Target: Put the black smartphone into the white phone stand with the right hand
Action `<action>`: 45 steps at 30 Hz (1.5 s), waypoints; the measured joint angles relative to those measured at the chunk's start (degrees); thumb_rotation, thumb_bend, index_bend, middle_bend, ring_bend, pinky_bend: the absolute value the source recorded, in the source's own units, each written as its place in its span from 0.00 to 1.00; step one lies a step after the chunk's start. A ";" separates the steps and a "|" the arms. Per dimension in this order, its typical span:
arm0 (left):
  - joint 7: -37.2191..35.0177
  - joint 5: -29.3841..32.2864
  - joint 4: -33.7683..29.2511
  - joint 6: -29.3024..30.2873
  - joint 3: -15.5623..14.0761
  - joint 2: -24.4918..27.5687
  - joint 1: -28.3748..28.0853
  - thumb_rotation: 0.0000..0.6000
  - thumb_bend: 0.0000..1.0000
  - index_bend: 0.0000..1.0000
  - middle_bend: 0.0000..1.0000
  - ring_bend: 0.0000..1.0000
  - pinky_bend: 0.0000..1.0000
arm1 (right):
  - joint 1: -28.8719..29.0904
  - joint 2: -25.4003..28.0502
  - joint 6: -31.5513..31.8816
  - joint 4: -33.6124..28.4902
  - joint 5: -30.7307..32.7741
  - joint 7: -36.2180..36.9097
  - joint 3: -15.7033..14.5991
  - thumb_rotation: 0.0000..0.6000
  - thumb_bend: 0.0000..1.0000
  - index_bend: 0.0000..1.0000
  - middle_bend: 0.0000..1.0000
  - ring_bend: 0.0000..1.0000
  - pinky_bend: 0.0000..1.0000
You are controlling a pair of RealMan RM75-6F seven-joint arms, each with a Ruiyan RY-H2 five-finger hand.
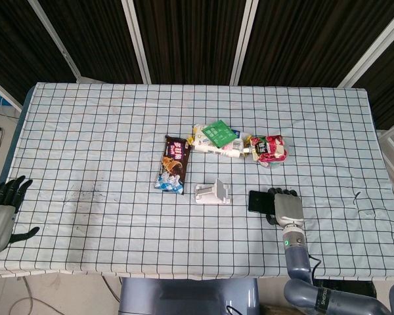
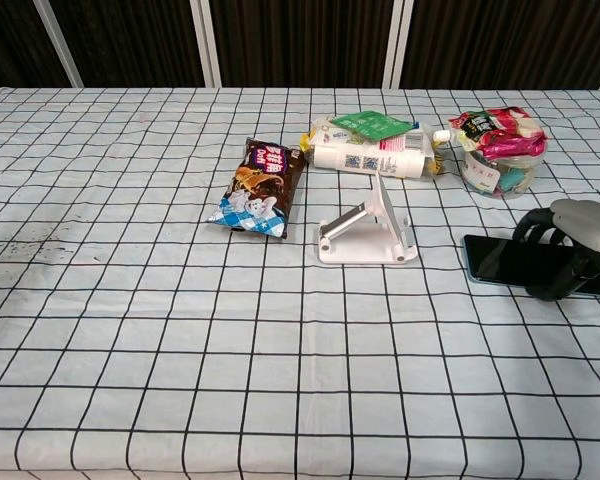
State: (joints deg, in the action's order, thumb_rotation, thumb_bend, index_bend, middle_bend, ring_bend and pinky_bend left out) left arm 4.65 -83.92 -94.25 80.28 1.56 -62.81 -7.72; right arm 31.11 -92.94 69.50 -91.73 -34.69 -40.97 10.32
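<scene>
Your right hand [image 2: 570,250] sits at the right edge of the chest view, fingers curled down over the black smartphone [image 2: 515,263], which lies flat on the checked tablecloth [image 2: 180,330]. The head view shows the same hand [image 1: 285,207] covering the phone's right part, lower right of centre. Whether the fingers are truly gripping the phone or only resting on it I cannot tell; no lift is visible. The white phone stand [image 2: 370,228] is left of the phone, near centre frame, apart from it, its sloped back tilted up. Your left hand [image 1: 3,210] hangs off the lower left edge of the head view, fingers spread, holding nothing. Risks as judged from here: the phone is thin and flat on cloth, so fingers may slide over it or drag the cloth rather than get under an edge. A weak pinch could let it tip or drop on the way over. The stand looks light; nudging it with the phone's edge could push it toward the dark snack packet [image 2: 258,187]. The plastic tub [image 2: 495,160] and white tube [image 2: 370,155] sit in the upper right, close behind your hand's path, so a high swing could clip them.
</scene>
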 measured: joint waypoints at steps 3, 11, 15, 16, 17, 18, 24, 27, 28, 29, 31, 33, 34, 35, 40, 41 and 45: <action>-0.09 -0.05 0.00 0.07 -0.02 0.02 0.03 1.00 0.00 0.00 0.00 0.00 0.00 | -0.09 0.34 0.28 -0.65 -0.52 0.37 -0.01 1.00 0.49 0.71 0.65 0.30 0.17; -0.38 0.06 -0.07 0.04 0.02 0.05 0.03 1.00 0.00 0.00 0.00 0.00 0.00 | -0.61 1.69 1.43 -2.66 -3.49 2.60 0.19 1.00 0.49 0.75 0.69 0.39 0.22; -0.47 0.21 -0.15 0.05 0.08 0.06 0.06 1.00 0.00 0.00 0.00 0.00 0.00 | -0.96 2.82 2.21 -4.30 -4.94 3.84 0.56 1.00 0.49 0.76 0.69 0.41 0.25; -0.47 0.22 -0.16 0.07 0.09 0.05 0.06 1.00 0.00 0.00 0.00 0.00 0.00 | -1.06 3.17 2.38 -4.74 -5.25 4.17 0.69 1.00 0.49 0.76 0.69 0.41 0.26; -0.47 0.25 -0.19 0.07 0.10 0.06 0.07 1.00 0.00 0.00 0.00 0.00 0.00 | -1.21 3.67 2.62 -5.31 -5.66 4.62 0.84 1.00 0.49 0.76 0.69 0.41 0.26; -0.49 0.32 -0.23 0.05 0.11 0.06 0.07 1.00 0.00 0.00 0.00 0.00 0.00 | -1.34 4.06 2.82 -5.73 -5.96 4.95 0.94 1.00 0.49 0.76 0.69 0.41 0.26; -0.43 0.39 -0.28 0.11 0.16 0.01 0.09 1.00 0.00 0.00 0.00 0.00 0.00 | -2.49 6.89 4.28 -8.55 -7.45 7.43 1.88 1.00 0.49 0.76 0.69 0.41 0.26; -0.34 0.38 -0.27 0.18 0.18 -0.08 0.10 1.00 0.00 0.00 0.00 0.00 0.00 | -3.24 8.04 4.84 -10.19 -7.75 9.85 2.96 1.00 0.49 0.76 0.69 0.41 0.26; -0.32 0.38 -0.26 0.19 0.18 -0.10 0.10 1.00 0.00 0.00 0.00 0.00 0.00 | -3.48 8.35 4.92 -10.78 -7.74 10.80 3.39 1.00 0.49 0.76 0.69 0.41 0.26; -0.29 0.37 -0.24 0.20 0.18 -0.13 0.10 1.00 0.00 0.00 0.00 0.00 0.00 | -3.81 8.75 4.95 -11.64 -7.69 12.27 4.04 1.00 0.49 0.76 0.69 0.41 0.26; -0.18 0.33 -0.22 0.28 0.19 -0.20 0.10 1.00 0.00 0.00 0.00 0.00 0.00 | -4.36 9.28 4.92 -12.95 -7.68 14.98 5.13 1.00 0.49 0.76 0.70 0.41 0.26; -0.17 0.33 -0.22 0.38 0.22 -0.26 0.13 1.00 0.00 0.00 0.00 0.00 0.00 | -5.06 9.84 4.81 -14.46 -7.88 18.75 6.44 1.00 0.49 0.77 0.70 0.41 0.26; -0.19 0.33 -0.22 0.41 0.23 -0.28 0.15 1.00 0.00 0.00 0.00 0.00 0.00 | -5.36 10.04 4.75 -15.09 -8.05 20.46 7.01 1.00 0.49 0.77 0.70 0.41 0.26; -0.21 0.34 -0.21 0.44 0.24 -0.29 0.16 1.00 0.00 0.00 0.00 0.00 0.00 | -5.76 10.29 4.67 -15.91 -8.40 22.70 7.75 1.00 0.49 0.77 0.70 0.41 0.26; -0.20 0.30 -0.15 0.61 0.30 -0.38 0.19 1.00 0.00 0.00 0.00 0.00 0.00 | -7.07 10.64 4.84 -18.31 -12.02 29.78 9.84 1.00 0.49 0.77 0.70 0.41 0.26; -0.23 0.30 -0.14 0.63 0.30 -0.39 0.20 1.00 0.00 0.00 0.00 0.00 0.00 | -7.31 10.47 5.00 -18.67 -12.97 31.20 10.17 1.00 0.49 0.76 0.70 0.41 0.26; -0.39 0.29 -0.12 0.55 0.28 -0.39 0.19 1.00 0.00 0.00 0.00 0.00 0.00 | -7.85 9.03 5.37 -19.20 -15.43 35.91 10.89 1.00 0.49 0.77 0.69 0.41 0.26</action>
State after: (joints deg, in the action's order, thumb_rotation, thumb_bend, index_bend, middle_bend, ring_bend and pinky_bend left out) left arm 4.26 -83.64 -94.37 80.84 1.84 -63.20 -7.53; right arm 23.26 -83.91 74.87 -110.92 -50.12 -5.05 21.21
